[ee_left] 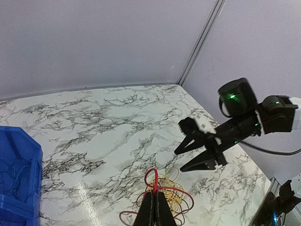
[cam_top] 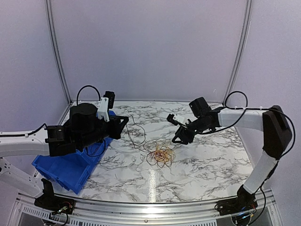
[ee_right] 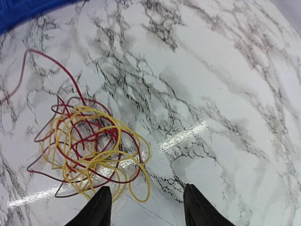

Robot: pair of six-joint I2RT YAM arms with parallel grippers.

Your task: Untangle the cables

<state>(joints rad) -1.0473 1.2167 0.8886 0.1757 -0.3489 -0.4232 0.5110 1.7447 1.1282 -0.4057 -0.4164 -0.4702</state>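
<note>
Both arms are raised: my left end effector (ee_left: 154,200) pinches one red strand of the cables (ee_right: 89,146), whose tangle lies mid-tabletop (cam_top: 202,160); my right end effector (ee_right: 148,209) hangs wide near it.

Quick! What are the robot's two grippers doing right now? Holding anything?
Left gripper: jaws shut on a thin red wire.
Right gripper: jaws open, holding nothing.
</note>
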